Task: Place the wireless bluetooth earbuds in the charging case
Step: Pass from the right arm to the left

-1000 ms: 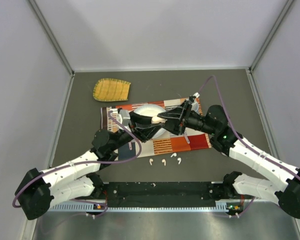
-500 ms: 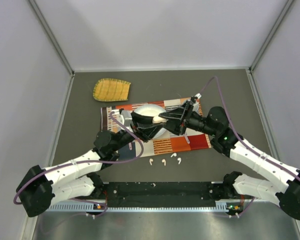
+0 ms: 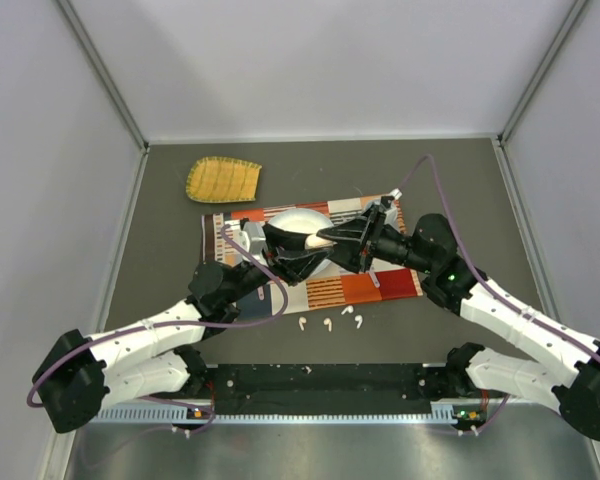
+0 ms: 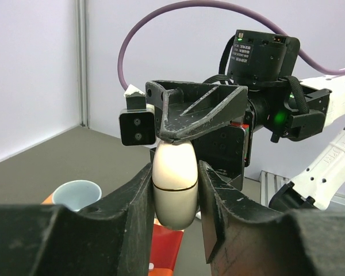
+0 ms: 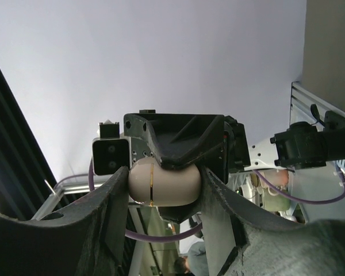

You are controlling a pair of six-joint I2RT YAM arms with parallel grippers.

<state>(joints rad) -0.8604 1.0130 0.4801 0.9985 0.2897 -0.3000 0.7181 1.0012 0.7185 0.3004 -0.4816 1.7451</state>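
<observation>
The charging case is a cream egg-shaped shell with a thin gold seam, closed and held in the air over the striped placemat. My left gripper and right gripper both close on it from opposite sides. In the left wrist view the case stands upright between my fingers, and the right gripper clamps its top. In the right wrist view the case lies sideways between my fingers. Four white earbuds lie on the dark table in front of the placemat.
The striped placemat carries a white bowl, a pale blue cup and a pale utensil. A yellow woven mat lies at the back left. Metal rails and white walls bound the table.
The left gripper has shifted slightly toward the right gripper. The case stays held between the two; the earbuds have not moved.
</observation>
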